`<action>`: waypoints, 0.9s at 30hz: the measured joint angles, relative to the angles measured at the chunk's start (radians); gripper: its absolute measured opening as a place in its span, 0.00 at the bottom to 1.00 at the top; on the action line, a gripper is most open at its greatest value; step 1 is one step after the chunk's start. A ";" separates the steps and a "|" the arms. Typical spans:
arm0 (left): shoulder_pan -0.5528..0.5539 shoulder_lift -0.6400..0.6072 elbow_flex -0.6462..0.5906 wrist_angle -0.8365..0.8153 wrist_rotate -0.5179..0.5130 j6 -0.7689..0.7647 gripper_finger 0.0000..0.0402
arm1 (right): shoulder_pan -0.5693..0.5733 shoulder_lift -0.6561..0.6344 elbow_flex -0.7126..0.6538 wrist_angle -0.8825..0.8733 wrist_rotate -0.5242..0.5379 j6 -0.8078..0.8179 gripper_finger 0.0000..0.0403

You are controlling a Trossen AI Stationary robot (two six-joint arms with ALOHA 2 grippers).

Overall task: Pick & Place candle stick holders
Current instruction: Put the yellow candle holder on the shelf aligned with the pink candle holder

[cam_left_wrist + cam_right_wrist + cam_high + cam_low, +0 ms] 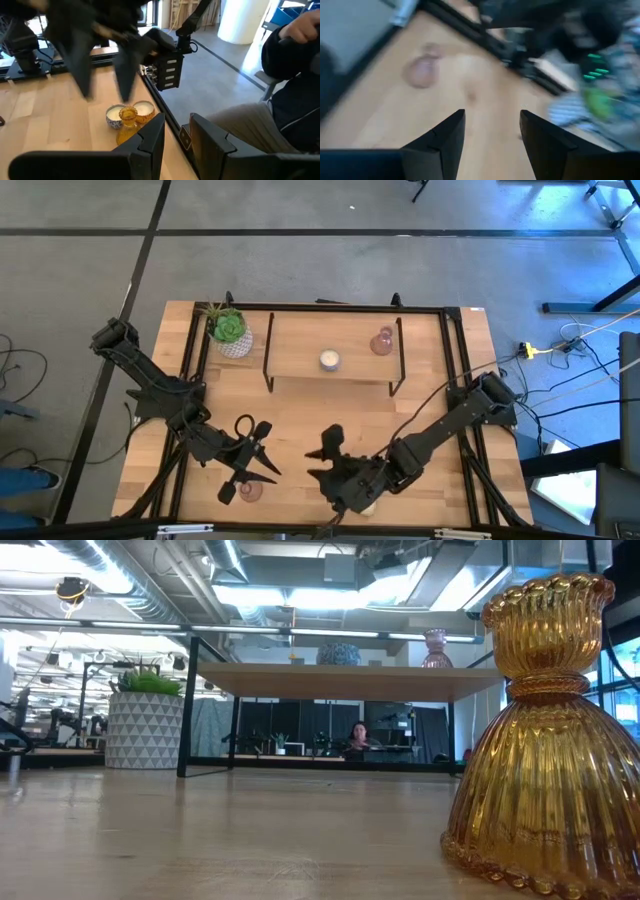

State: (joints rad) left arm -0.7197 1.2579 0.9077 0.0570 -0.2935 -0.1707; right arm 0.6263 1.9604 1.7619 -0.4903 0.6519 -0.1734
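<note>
On the far shelf stand a cream votive and a pink glass holder; both also show in the low view. Another pink holder stands on the table near the front edge, and shows blurred in the right wrist view. The amber glass holder stands upright on its round base beside two cream votives. My left gripper is open and empty just beyond the front pink holder. My right gripper is open and empty near the middle front, above the amber group.
A green plant in a white pot stands at the far left, next to the shelf's thin black bars. A black frame runs along the table's edges. A seated person shows beyond the table's near edge.
</note>
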 joint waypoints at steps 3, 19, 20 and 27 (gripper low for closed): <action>0.000 0.000 0.000 0.000 0.000 0.000 0.21 | -0.039 -0.042 -0.112 0.072 -0.111 0.000 0.47; 0.001 0.000 0.000 -0.009 -0.024 0.060 0.21 | -0.159 -0.774 -1.182 1.249 -0.332 0.185 0.47; 0.007 0.000 0.000 -0.012 -0.042 0.057 0.21 | -0.156 -0.787 -1.192 1.248 -0.342 0.191 0.47; 0.106 0.013 0.000 -0.107 -0.089 -0.110 0.21 | -0.122 -0.791 -1.193 1.162 -0.421 0.221 0.47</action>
State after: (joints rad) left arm -0.6139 1.2707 0.9077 -0.0496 -0.3825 -0.2803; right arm 0.5041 1.1698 0.5686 0.6714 0.2310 0.0476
